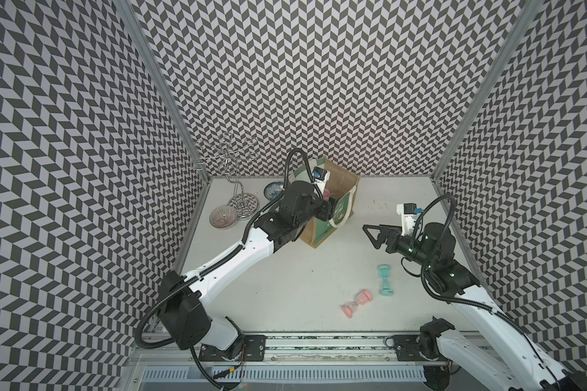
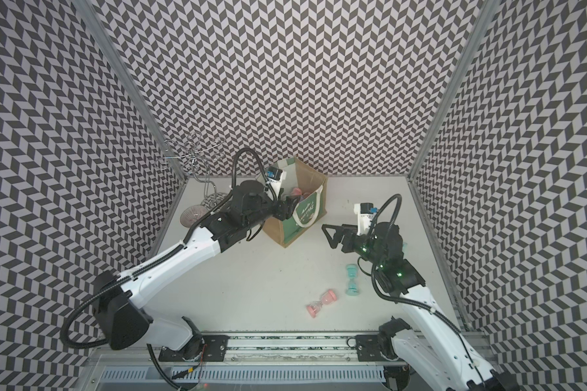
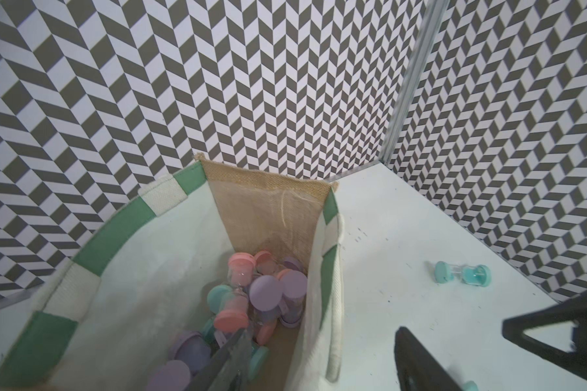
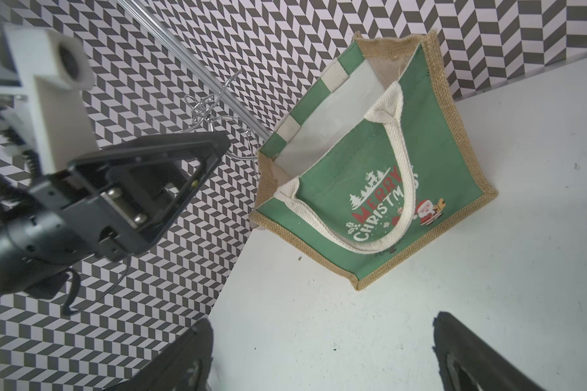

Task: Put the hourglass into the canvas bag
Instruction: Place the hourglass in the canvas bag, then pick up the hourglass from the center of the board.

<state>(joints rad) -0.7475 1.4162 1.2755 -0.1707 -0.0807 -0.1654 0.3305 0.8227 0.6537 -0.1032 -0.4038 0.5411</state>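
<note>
- The canvas bag (image 1: 322, 233) stands upright on the table (image 1: 302, 270), with its mouth open.
- The left gripper (image 3: 321, 333) hangs over the bag's mouth. Its fingers (image 3: 417, 359) are spread, one over the bag's inside and one past its front wall, and they pinch nothing.
- A pink hourglass (image 3: 238, 291) leans on a pile of hourglasses (image 3: 278, 291) at the bottom of the bag.
- The right gripper (image 1: 370, 237) hovers near the bag's front, fingers spread wide and empty.
- A second pink hourglass (image 1: 356, 302) and a teal hourglass (image 1: 384, 280) lie on the table, well apart from the bag.
</note>
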